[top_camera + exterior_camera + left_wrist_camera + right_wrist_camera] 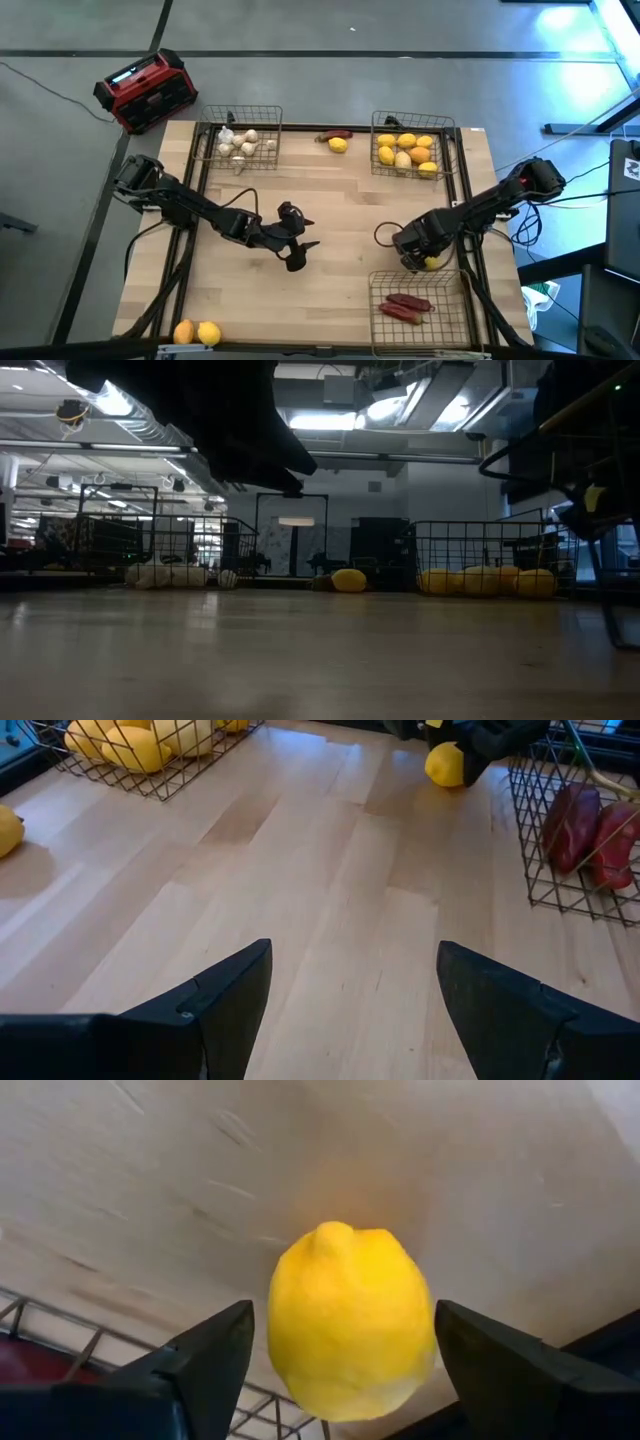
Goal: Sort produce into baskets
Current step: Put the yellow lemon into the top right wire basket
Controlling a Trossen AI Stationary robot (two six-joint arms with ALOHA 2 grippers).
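**Lemon between spread jaws beside the pepper basket**

Nearest the lens in the right wrist view, a lemon (350, 1325) fills the gap between the right gripper (345, 1370), whose fingers stand spread on either side with daylight showing at both flanks, so it is not clamped. In the high view this gripper (425, 255) sits lower right of centre, the lemon (432, 263) on the table just above the top rim of the lower right basket (455, 280). The left gripper (297, 255) hangs over bare wood at lower centre, fingers apart and holding nothing.

The lemon looks firm, light and waxy, probably prone to rolling on its rounded belly. The widest middle, away from the pointed nipple end, seems the safest place to pinch.

Counting outward in the high view: the lower right basket holds two dark red peppers (407, 305). The upper right basket (455, 125) holds roughly seven yellow and orange fruits (405, 152); the pile makes an exact count uncertain. The upper left basket (275, 112) holds about five or six garlic bulbs (238, 145). Loose on the table are one lemon at top centre (339, 145) with one red pepper (336, 134) just beside it, and an orange (184, 333) and a lemon (209, 333) touching at lower left. A red and black box (145, 92) stands off the table at upper left.
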